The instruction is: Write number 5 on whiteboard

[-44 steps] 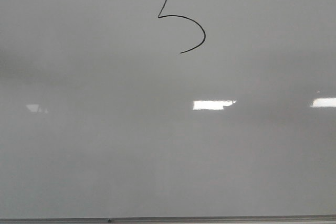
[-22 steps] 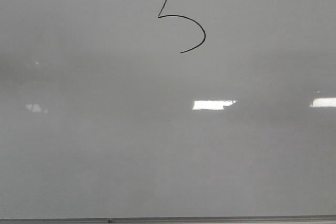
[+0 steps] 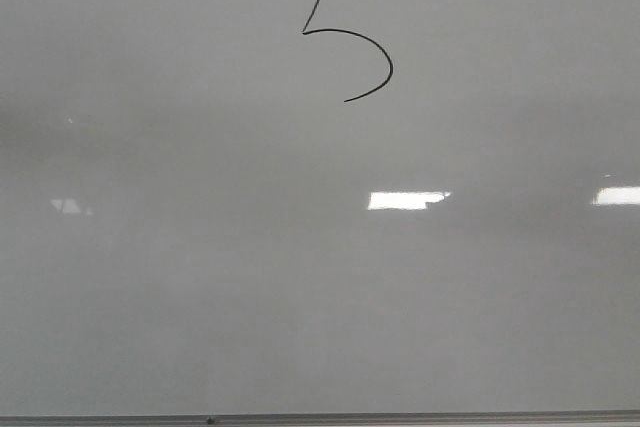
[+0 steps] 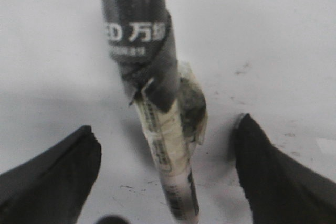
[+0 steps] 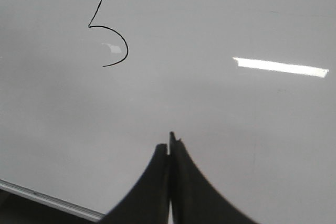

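Far centre of whiteboard [image 3: 320,277]: number 5 [image 3: 348,42], complete, unchanged across last second. Left gripper [image 4: 168,182] spread, marker [image 4: 157,114] standing loose between fingers. Right gripper [image 5: 169,153] pressed together, empty, near edge. Writing judged finished.

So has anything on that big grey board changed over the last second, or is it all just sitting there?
Nothing visibly changed in the front view. The thin black hand-drawn number 5 sits in the same spot near the top of the glossy grey-white whiteboard, with no new strokes, and the bright light reflections are where they were. Neither arm appears in that view, then or now.
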Robot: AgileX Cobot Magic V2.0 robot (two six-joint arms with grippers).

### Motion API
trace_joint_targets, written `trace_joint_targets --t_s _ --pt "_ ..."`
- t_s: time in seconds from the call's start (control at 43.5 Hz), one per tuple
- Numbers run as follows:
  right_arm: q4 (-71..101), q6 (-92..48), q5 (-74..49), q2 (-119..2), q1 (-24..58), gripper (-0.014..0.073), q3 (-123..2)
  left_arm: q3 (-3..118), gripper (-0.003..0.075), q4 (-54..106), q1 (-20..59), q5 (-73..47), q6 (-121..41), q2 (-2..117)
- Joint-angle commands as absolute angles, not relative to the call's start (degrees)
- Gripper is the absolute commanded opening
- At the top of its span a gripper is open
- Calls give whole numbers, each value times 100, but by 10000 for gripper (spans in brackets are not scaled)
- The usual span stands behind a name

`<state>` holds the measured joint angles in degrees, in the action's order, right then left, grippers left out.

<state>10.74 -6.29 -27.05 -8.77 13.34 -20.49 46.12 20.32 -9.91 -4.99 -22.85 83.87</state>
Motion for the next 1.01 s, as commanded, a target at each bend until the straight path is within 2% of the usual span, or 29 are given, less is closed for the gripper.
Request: trace_joint_targets --t_s 0.0,0.391,0.506,0.597,0.873,0.988 --pt "1103 -605 -2270 -938 1309 -63 -2183 4789 609 2053 -983 -161 -2228 8095" --pt "1103 -605 -2265 -938 1309 -63 -2183 4674 608 2053 -972 -686 -2316 6439" --pt "1103 -605 -2219 -938 1309 -63 -2183 4489 577 2053 -972 -783 -2325 5701" --pt "1103 -605 -2205 -938 1309 -63 -2183 4191 504 2053 -972 -791 -2325 5102" --pt "1103 -605 -2205 -938 1309 -63 -2183 2936 117 2105 -972 -828 -2325 3109" --pt "1103 -605 -2205 -938 1309 -63 -2183 2545 -22 2113 -972 -830 -2325 2390"
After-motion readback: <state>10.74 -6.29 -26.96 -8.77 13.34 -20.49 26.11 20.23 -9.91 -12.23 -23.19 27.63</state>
